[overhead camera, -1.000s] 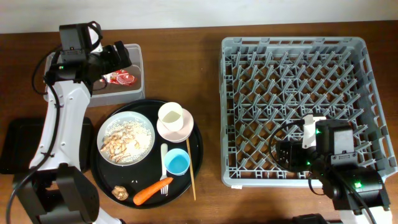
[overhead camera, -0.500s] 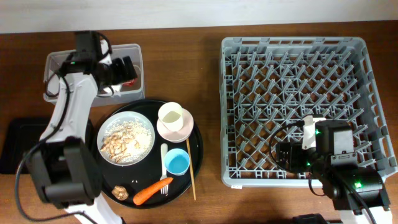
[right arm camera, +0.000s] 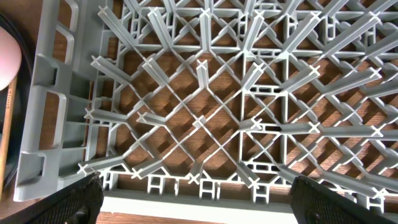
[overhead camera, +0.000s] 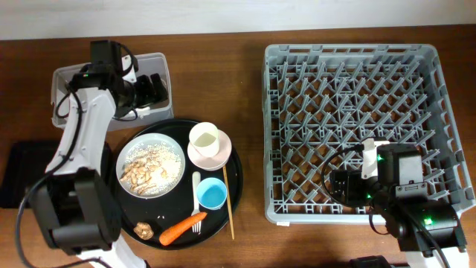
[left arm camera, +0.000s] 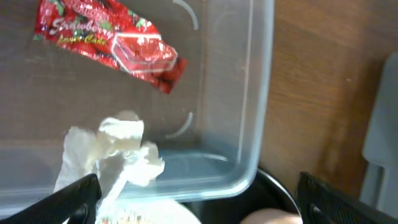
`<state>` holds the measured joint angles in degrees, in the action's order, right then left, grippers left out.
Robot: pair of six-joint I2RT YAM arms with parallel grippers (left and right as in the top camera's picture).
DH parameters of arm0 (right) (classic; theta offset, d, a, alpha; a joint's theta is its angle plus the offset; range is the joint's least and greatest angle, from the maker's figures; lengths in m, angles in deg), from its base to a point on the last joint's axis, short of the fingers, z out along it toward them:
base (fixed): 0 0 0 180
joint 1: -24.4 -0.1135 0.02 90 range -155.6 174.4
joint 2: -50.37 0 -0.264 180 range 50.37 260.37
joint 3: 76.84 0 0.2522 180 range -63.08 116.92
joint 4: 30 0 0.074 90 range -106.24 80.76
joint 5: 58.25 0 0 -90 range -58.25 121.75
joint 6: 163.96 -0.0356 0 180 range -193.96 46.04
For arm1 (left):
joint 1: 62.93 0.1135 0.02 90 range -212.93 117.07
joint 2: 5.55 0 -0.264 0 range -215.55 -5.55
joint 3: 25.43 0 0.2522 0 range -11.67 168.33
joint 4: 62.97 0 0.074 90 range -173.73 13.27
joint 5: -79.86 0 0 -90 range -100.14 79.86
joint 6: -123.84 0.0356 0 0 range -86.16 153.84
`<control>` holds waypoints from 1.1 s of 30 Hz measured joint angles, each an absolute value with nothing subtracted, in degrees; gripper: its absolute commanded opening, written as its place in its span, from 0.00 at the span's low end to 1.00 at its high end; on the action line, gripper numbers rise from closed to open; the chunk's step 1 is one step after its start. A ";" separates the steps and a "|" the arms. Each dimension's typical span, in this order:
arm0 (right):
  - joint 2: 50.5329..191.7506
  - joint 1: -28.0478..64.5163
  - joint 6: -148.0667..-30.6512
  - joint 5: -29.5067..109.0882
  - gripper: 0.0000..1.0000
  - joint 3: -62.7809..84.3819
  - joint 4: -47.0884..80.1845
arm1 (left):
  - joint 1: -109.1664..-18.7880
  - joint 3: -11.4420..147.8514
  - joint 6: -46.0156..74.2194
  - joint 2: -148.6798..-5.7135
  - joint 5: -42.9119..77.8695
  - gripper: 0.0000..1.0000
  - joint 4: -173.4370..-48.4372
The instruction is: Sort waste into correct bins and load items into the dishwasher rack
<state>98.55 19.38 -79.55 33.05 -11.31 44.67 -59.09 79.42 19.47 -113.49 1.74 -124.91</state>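
Observation:
The clear tub (overhead camera: 65,77) stands at the back left. In the left wrist view the crumpled red wrapper (left arm camera: 112,43) and the small white wrapper (left arm camera: 118,152) lie inside the tub (left arm camera: 261,93). My left gripper (overhead camera: 151,91) hangs open and empty over the tub's front right corner (left arm camera: 199,208). On the round black tray (overhead camera: 236,179) are the white plate (overhead camera: 152,165) with beige scraps, a pink bowl (overhead camera: 217,156) holding the cream cup (overhead camera: 203,138), the blue cup (overhead camera: 212,195), the carrot (overhead camera: 181,228), a white fork (overhead camera: 196,186) and the chopstick (overhead camera: 229,205). My right gripper (overhead camera: 341,186) is open and empty inside the grey rack (overhead camera: 349,56), above its lattice floor (right arm camera: 196,205).
The shallow black rectangular tray (overhead camera: 13,175) lies at the far left edge, partly behind the left arm. A small beige scrap (overhead camera: 145,231) sits on the round tray near the carrot. The rack's front wall (right arm camera: 56,112) is close to the right gripper.
My left gripper has moved from the back of the tub to its front right part, and it now covers the red wrapper in the overhead view. The right arm has not moved.

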 measured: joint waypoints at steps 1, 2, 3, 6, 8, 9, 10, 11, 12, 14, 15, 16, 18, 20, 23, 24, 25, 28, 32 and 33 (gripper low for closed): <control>98.55 19.38 -79.55 33.05 0.99 -11.31 44.69 | -59.09 79.42 19.49 -112.88 1.74 0.99 -125.70; 98.55 19.38 -79.57 33.05 0.99 -11.31 44.67 | -59.09 79.42 19.49 -112.48 1.79 0.99 -126.62; 98.55 19.38 -79.57 33.05 0.99 -11.31 44.69 | -59.09 79.42 19.47 -112.27 1.85 0.99 -127.65; 98.55 19.38 -79.55 33.05 0.99 -11.31 44.69 | -59.09 79.42 19.49 -112.24 1.89 0.99 -129.79; 98.55 19.38 -79.55 33.05 0.99 -11.31 44.69 | -59.09 79.42 19.47 -112.24 1.89 0.99 -129.92; 98.55 19.38 -79.55 33.05 0.99 -11.31 44.69 | -59.09 79.42 19.47 -112.24 1.89 0.99 -129.92; 98.55 19.38 -79.50 33.05 0.99 -11.31 44.69 | -59.09 79.42 19.49 -112.24 1.89 0.99 -129.88; 98.55 19.38 -79.55 33.05 0.99 -11.31 44.73 | -59.09 79.42 19.49 -112.24 1.87 0.99 -129.70; 98.55 19.38 -79.55 33.05 0.99 -11.31 44.73 | -59.09 79.42 19.47 -112.24 1.63 0.99 -129.18; 98.55 19.38 -79.57 33.03 0.99 -11.31 44.91 | -59.09 79.42 19.49 -112.24 0.52 0.99 -127.06; 98.55 19.38 -79.55 33.03 0.99 -11.31 44.91 | -59.09 79.42 19.49 -112.24 -0.49 0.99 -125.66; 98.55 19.38 -79.57 33.03 0.99 -11.31 44.91 | -59.09 79.42 19.49 -112.24 -1.62 0.99 -124.43; 98.55 19.38 -79.57 33.03 0.99 -11.31 44.91 | -59.09 79.42 19.47 -112.24 -3.35 0.99 -123.43; 98.55 19.38 -79.55 33.05 0.99 -11.31 44.91 | -59.09 79.42 19.47 -112.24 -4.53 0.99 -124.19; 98.55 19.38 -79.57 33.05 0.99 -11.31 44.91 | -59.09 79.40 19.47 -112.24 -5.51 0.99 -126.84; 98.55 19.38 -79.55 33.05 0.99 -11.31 44.89 | -59.09 79.29 19.47 -112.24 -6.17 0.99 -126.95; 98.55 19.38 -79.55 33.05 0.99 -11.31 44.89 | -59.09 79.05 19.47 -112.24 -6.96 0.99 -126.88; 98.55 19.38 -79.55 33.05 0.99 -11.31 44.91 | -59.09 77.43 19.47 -112.24 -9.08 0.99 -126.86; 98.55 19.38 -79.55 33.05 0.99 -11.31 44.89 | -59.09 75.88 19.47 -112.24 -10.21 0.99 -127.67; 98.55 19.38 -79.57 33.05 0.99 -11.31 44.89 | -59.09 75.83 19.47 -112.24 -10.41 0.99 -127.87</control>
